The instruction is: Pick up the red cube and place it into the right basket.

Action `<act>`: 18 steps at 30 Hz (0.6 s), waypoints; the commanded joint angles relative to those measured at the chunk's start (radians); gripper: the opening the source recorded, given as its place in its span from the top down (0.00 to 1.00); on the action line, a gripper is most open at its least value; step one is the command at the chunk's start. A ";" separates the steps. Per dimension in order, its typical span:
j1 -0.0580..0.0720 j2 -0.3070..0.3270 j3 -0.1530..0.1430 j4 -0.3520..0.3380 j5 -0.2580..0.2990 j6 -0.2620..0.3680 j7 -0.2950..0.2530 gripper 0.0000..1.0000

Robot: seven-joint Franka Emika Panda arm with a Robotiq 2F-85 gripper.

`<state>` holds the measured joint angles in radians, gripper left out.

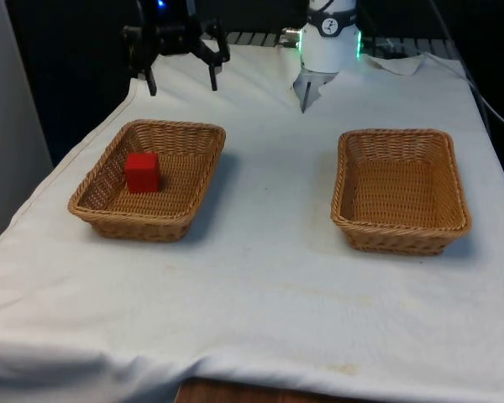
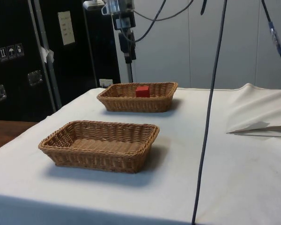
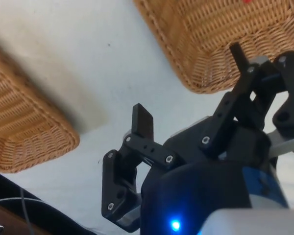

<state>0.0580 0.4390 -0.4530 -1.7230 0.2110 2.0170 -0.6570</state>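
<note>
White cloth point(image 1: 260, 302) is spread over the table and lies closest to the front camera, bare between two wicker baskets. With the cloth read as a clock face, far edge at twelve, one basket point(image 1: 148, 180) is placed at about nine o'clock, on the front view's left, and the other basket point(image 1: 401, 190) at about three o'clock, on the front view's right. The red cube point(image 1: 142, 171) is seated inside the nine o'clock basket, flat on its woven floor and around the middle of its length. The three o'clock basket is seen with nothing in it.

The gripper point(image 1: 181, 80) is held high above the cloth at about eleven o'clock, just beyond the far rim of the cube's basket. Its two black fingers point(image 3: 142, 121) are spread wide apart, and nothing is held between them.

The coming move is judged to turn on one relation: from the claw, the cube lies downward and towards six o'clock, slightly towards nine, inside the basket walls. A descent over the far rim would be needed before the fingers could straddle it. No long axis is offered by a cube, so either pair of faces could be taken. The pick is judged not yet begun, and the carry across to the other basket is left to do.
</note>
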 commanded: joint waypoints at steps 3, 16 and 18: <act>0.014 -0.026 0.002 -0.014 -0.015 -0.001 0.029 0.00; 0.019 -0.054 0.014 -0.008 -0.013 -0.023 0.099 0.00; 0.020 -0.058 0.016 -0.007 -0.013 -0.025 0.112 0.00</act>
<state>0.0720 0.3840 -0.4320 -1.7300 0.2040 1.9970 -0.5510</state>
